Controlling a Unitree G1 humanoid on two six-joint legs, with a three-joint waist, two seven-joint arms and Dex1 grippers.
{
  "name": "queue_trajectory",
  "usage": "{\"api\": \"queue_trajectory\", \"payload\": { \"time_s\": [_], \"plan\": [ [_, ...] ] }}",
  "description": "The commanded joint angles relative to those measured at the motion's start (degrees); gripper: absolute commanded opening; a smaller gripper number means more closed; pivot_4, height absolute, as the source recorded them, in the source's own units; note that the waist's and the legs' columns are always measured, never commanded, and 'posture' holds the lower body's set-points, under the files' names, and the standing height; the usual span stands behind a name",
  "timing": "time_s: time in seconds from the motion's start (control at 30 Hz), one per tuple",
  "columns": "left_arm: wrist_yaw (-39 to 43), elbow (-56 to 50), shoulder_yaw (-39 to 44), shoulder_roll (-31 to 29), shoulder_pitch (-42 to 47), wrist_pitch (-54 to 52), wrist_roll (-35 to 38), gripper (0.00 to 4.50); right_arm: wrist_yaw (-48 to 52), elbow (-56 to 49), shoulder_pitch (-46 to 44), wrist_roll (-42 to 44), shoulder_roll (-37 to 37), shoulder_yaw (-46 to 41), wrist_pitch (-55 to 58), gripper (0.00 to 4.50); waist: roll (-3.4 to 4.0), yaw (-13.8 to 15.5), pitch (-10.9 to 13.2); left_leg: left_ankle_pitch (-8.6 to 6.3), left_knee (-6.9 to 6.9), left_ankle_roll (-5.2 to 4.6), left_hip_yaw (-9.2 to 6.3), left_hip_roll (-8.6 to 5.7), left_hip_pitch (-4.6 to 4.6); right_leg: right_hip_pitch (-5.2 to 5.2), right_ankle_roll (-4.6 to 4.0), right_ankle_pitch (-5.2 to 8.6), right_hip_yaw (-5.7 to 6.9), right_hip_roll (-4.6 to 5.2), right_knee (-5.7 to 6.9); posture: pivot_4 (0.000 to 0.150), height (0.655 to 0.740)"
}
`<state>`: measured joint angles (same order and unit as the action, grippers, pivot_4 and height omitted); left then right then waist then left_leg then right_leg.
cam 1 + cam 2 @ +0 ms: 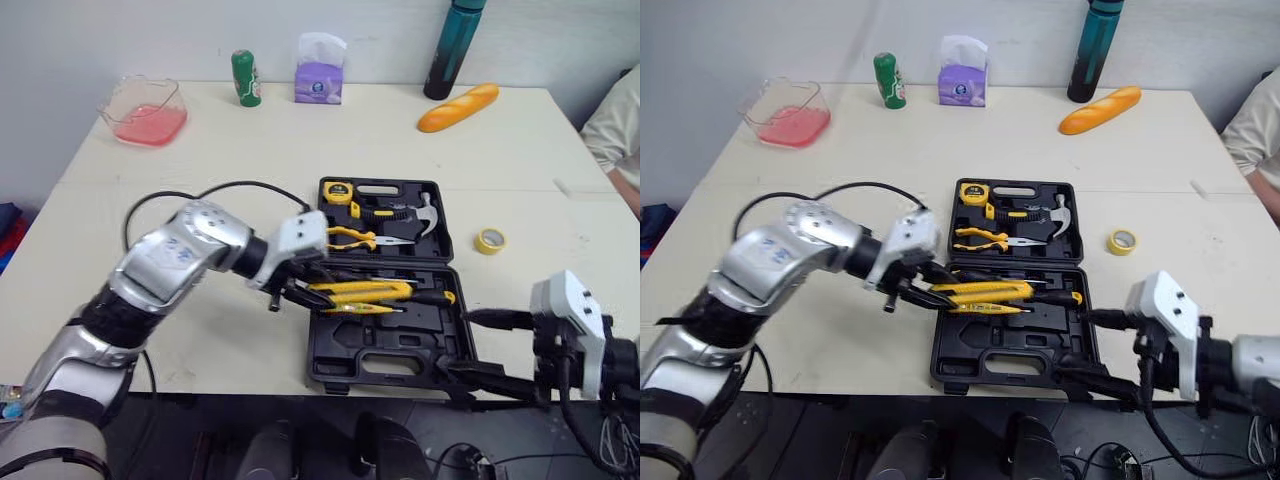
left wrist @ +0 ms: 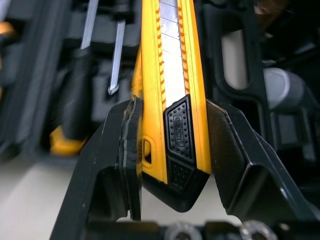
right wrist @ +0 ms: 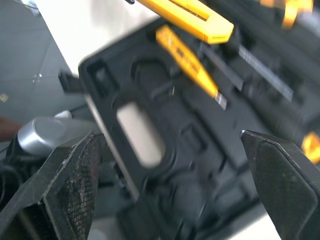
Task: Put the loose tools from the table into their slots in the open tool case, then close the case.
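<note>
The black tool case lies open near the table's front edge. Its far half holds a tape measure, pliers and a hammer. My left gripper is shut on a yellow utility knife, held level just over the near half, beside the screwdrivers. In the left wrist view both fingers press the knife's sides. My right gripper stands open at the case's front right corner, holding nothing. A yellow tape roll lies loose on the table, right of the case.
Along the table's back stand a pink container, a green can, a purple tissue pack, a dark bottle and a bread loaf. A person's sleeve shows at the right edge.
</note>
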<state>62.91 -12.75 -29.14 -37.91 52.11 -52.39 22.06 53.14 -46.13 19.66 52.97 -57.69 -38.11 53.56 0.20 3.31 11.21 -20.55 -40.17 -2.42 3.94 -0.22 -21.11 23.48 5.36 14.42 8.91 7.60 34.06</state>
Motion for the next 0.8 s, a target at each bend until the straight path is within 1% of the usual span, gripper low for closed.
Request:
{"api": "queue_trajectory", "payload": {
  "time_s": [0.03,0.17,0.27,0.47,0.67,0.8],
  "plan": [
    [0.6,0.5,-3.2,2.1,1.5,1.0,-2.7,1.43,-0.5,-4.1,4.4,0.4,1.9,-5.7,0.1,4.50,0.00,-0.1,0.0,0.00,0.00,-0.01,-0.01,-0.01,-0.02,0.01,0.00,0.00,-0.03,0.01,-0.01,0.150,0.7314],
    [-0.3,1.3,-5.6,4.2,0.9,2.1,-5.5,1.43,-1.1,-5.5,8.7,0.2,3.4,-9.0,0.0,4.50,-0.01,-0.3,0.0,0.00,0.00,-0.01,0.00,0.00,0.01,0.01,0.00,0.00,-0.21,0.01,-0.01,0.150,0.7314],
    [-1.1,0.8,-7.5,6.9,0.5,0.4,-6.3,1.43,-1.4,-6.1,11.6,0.3,4.6,-10.6,-0.3,4.50,-0.01,0.0,0.0,0.01,-0.01,-0.01,-0.04,0.00,0.01,0.00,0.00,0.00,-0.21,0.02,-0.01,0.150,0.7314],
    [-2.5,1.0,-8.8,10.3,0.5,-2.0,-7.3,1.43,-2.1,-5.8,13.2,-0.1,5.1,-10.8,-1.2,4.50,-0.01,0.1,0.0,0.01,-0.03,-0.06,-0.08,-0.04,-0.03,0.00,0.03,-0.02,-0.22,0.07,-0.04,0.150,0.7314],
    [-3.0,1.8,-9.9,10.6,0.9,-3.3,-8.6,1.43,-2.5,-4.7,12.7,-0.6,4.5,-9.9,-2.0,4.50,-0.01,0.0,0.0,0.01,-0.03,-0.05,-0.08,-0.03,-0.02,0.00,0.02,-0.01,-0.22,0.06,-0.03,0.150,0.7314],
    [-2.5,0.3,-9.5,10.5,0.1,-4.7,-7.6,1.43,-2.9,-4.0,11.9,-0.7,4.3,-9.4,-2.4,4.50,-0.01,0.0,0.0,0.01,-0.04,-0.05,-0.08,-0.03,-0.01,-0.02,0.03,-0.02,-0.22,0.07,-0.03,0.150,0.7314]
  ]
}}
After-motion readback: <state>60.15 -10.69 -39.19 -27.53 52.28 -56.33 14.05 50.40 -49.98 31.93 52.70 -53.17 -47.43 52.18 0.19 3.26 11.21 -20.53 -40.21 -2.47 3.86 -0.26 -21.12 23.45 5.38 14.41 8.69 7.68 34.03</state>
